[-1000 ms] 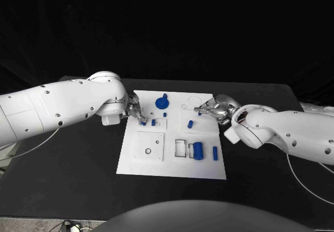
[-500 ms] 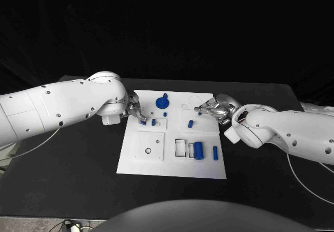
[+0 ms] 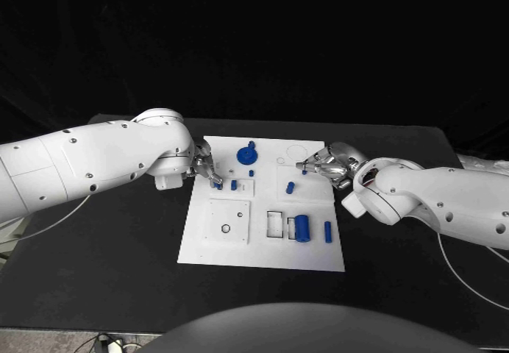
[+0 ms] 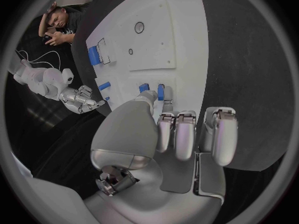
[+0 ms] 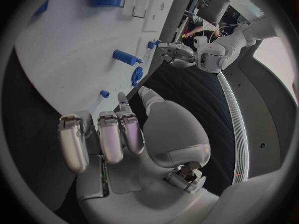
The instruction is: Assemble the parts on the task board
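- One white board (image 3: 265, 250) lies flat in the middle of the black table (image 3: 106, 265).
- Blue parts on it, counted in the head view — seven can be made out: a round disc with a knob (image 3: 247, 155) near the far edge, a tiny peg (image 3: 251, 173) just below it, two short pieces (image 3: 233, 186) side by side on the left raised plate, a short cylinder (image 3: 290, 188) in the middle, a larger cylinder (image 3: 302, 229) near the right edge, and a thin bar (image 3: 328, 233) just beside that.
- One more small blue piece (image 3: 304, 172) sits at the tips of the right hand; too small to tell its shape.
- Two raised white plates on the board's left half; the nearer one (image 3: 229, 223) has a dark ring and a small hole.
- No writing or label can be read anywhere on the board or the arms.
- Left hand (image 3: 204, 170) — at the board's left edge, fingers curled down close together, tips next to the two short pieces; whether they touch them I cannot tell.
- Right hand (image 3: 324, 165) — at the board's right edge near the far corner, fingertips drawn in narrow beside the small blue piece, which is not between them.
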Controlling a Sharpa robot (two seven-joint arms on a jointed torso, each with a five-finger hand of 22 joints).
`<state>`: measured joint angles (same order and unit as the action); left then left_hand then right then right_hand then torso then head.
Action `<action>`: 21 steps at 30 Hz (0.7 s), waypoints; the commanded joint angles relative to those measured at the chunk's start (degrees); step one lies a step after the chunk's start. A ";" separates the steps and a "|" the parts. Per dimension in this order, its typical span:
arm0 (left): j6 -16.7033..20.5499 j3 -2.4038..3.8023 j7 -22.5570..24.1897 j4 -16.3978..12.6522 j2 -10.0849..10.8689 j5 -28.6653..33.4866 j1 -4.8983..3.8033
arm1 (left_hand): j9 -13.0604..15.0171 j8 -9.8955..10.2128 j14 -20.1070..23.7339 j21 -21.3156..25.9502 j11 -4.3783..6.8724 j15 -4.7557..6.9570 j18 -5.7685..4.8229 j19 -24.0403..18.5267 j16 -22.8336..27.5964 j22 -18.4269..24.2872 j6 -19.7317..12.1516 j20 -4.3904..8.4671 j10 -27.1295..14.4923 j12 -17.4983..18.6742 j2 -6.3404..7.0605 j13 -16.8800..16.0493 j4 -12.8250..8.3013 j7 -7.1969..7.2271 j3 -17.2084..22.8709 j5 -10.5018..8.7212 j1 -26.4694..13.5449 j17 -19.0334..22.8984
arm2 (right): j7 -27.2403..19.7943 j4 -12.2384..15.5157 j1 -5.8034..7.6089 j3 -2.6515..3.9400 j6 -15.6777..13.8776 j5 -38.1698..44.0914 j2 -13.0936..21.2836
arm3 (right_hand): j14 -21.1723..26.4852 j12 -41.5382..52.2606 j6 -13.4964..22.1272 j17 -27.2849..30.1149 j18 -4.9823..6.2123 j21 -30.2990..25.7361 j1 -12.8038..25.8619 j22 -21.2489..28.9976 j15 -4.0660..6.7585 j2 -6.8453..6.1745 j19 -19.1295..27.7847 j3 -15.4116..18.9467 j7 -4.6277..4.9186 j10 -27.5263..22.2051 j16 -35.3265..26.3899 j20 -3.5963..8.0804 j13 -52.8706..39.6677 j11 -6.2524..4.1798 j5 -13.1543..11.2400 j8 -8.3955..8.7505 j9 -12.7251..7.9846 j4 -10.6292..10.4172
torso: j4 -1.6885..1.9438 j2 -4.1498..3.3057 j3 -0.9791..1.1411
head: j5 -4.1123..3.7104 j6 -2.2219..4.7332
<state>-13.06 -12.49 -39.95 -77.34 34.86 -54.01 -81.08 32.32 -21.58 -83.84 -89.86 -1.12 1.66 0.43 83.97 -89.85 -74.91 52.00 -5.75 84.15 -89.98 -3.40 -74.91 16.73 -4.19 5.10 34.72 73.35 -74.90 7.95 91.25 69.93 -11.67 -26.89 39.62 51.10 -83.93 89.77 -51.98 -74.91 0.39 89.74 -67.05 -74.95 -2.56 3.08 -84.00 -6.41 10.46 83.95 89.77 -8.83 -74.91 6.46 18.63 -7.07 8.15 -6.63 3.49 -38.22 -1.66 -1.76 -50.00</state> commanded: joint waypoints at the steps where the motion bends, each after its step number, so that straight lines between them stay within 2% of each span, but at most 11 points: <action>1: 0.29 0.01 -3.07 0.16 -0.26 -0.47 0.15 | -0.10 0.26 -6.16 -0.14 0.32 0.10 -0.43 6.03 -0.15 -15.09 0.22 0.41 5.85 -0.02 -0.58 -15.09 0.08 -0.05 0.61 -0.08 0.22 -15.10 | -0.15 0.11 -0.03 0.00 0.51 0.29 0.00 | -6.07 0.23 0.18 -15.09 -0.39 0.26 -0.68 -15.05 -0.47 -0.03 -6.00 0.33 0.32 6.05 0.23 -0.48 -15.09 0.28 0.40 -0.21 0.06 -0.13 | 0.01 0.07 -0.05 | -0.05 0.00; 21: 0.67 0.01 -2.14 0.70 -0.68 -0.53 0.42 | -0.12 0.30 -6.16 -0.14 0.28 0.09 -0.43 6.03 -0.15 -15.09 0.20 0.41 5.85 -0.02 -0.46 -15.09 0.10 -0.11 0.75 -0.23 0.30 -15.10 | -0.16 -0.08 -0.03 0.00 0.51 0.29 -0.11 | -6.07 0.23 0.18 -15.09 -0.39 0.26 -0.68 -15.05 -0.47 -0.03 -6.00 0.33 0.32 6.05 0.23 -0.48 -15.09 0.28 0.40 -0.21 0.06 -0.13 | 0.02 0.01 -0.02 | -0.07 0.00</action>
<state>-12.57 -12.50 -39.96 -76.65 34.36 -54.44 -80.67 32.27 -21.57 -83.83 -89.86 -1.12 1.65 0.43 83.97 -89.85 -74.90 52.00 -5.75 84.15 -89.98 -3.62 -74.91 16.75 -4.19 5.55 34.72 73.57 -74.94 7.95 91.15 69.93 -11.67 -26.89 39.62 51.03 -83.93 89.77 -51.98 -74.90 0.39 89.74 -67.05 -74.93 -2.56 3.08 -84.00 -6.41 10.46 83.95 89.77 -8.83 -74.91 6.46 18.63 -7.07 8.15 -6.64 3.50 -38.18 -1.68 -1.88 -50.00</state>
